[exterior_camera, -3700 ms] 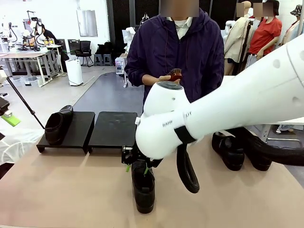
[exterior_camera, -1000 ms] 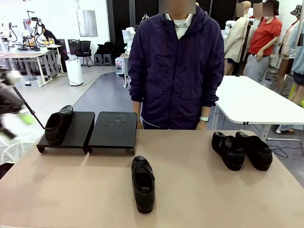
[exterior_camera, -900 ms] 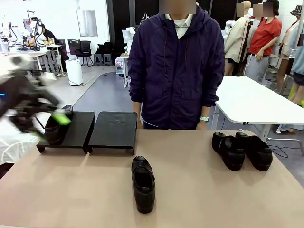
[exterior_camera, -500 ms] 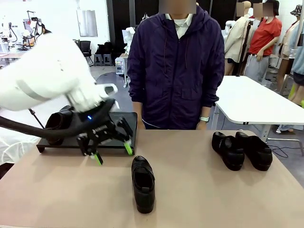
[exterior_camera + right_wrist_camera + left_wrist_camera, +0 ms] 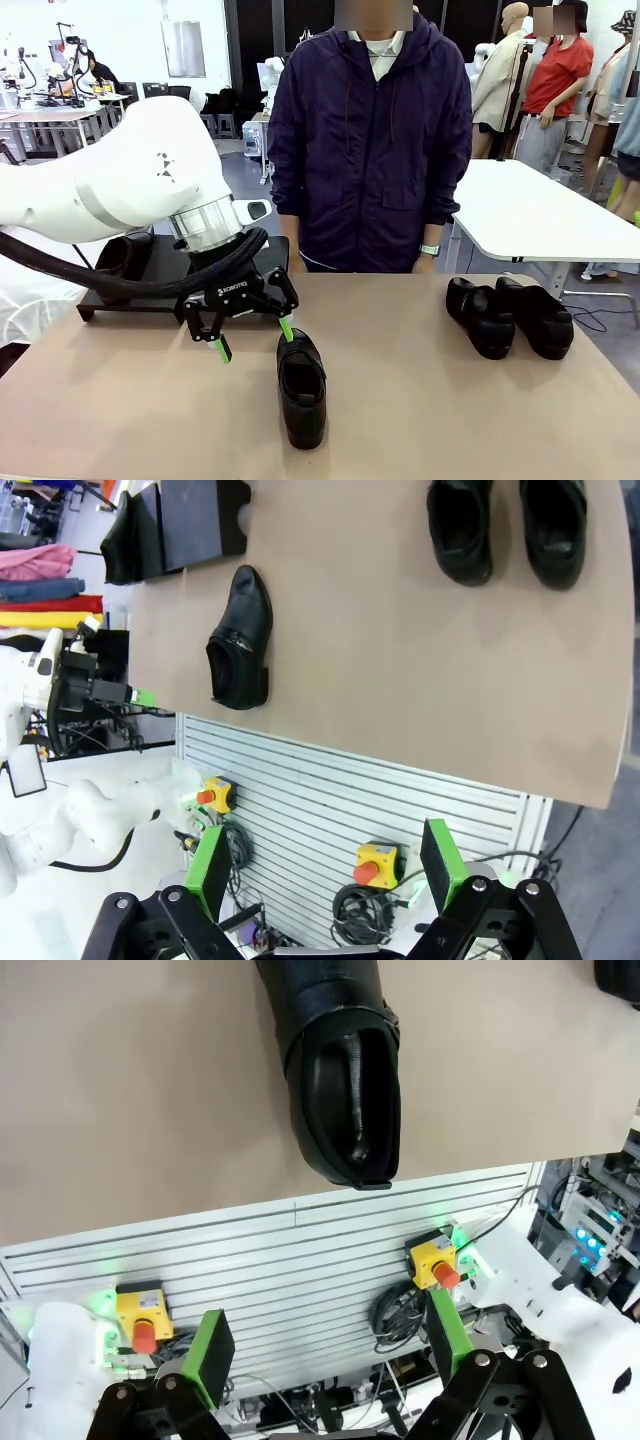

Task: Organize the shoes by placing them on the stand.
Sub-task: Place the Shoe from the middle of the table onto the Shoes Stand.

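Overlapping the stand [image 5: 273, 252], left arm [image 5: 130, 185] masks its middle.

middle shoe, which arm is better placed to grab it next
Left. The left gripper, open, hovers just beside the middle shoe, with the stand close behind. The right gripper, also open, hangs far back from the table.

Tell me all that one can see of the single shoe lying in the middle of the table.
The shoe is black, slightly glossy and leather-like, with a rounded toe, a band across the instep, a thick sole and an empty opening. It stands on its sole on the tan table, alone, apart from the stand. Its heel points to the robot's edge, its toe to the person. The open left gripper hovers by the toe and does not grip it.
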